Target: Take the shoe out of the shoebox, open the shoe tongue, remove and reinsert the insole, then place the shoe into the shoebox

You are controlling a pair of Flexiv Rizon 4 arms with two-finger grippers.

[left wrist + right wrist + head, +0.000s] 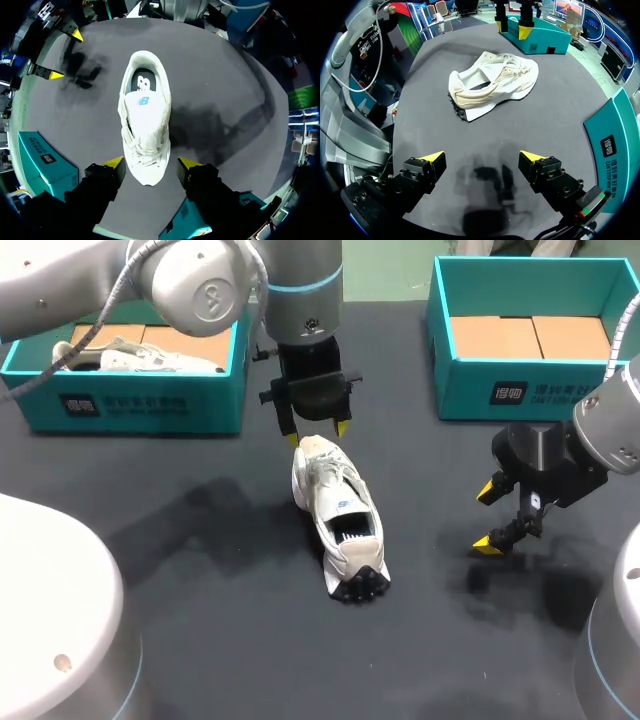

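Note:
A white sneaker (335, 505) lies on the dark table near its middle, toe toward the back and heel toward the front. My left gripper (317, 434) hangs over the toe. In the left wrist view its yellow fingertips (114, 162) stand on either side of the sneaker's toe (147, 170), close to it, with a thin gap still showing on one side. The tongue lies flat, and the insole shows inside the opening (142, 82). My right gripper (490, 518) is open to the right of the sneaker, over bare table, with nothing between its fingers (432, 159).
A teal shoebox (140, 405) holding another white shoe (130, 358) stands at the back left. A second teal shoebox (520, 390) with only a cardboard floor stands at the back right.

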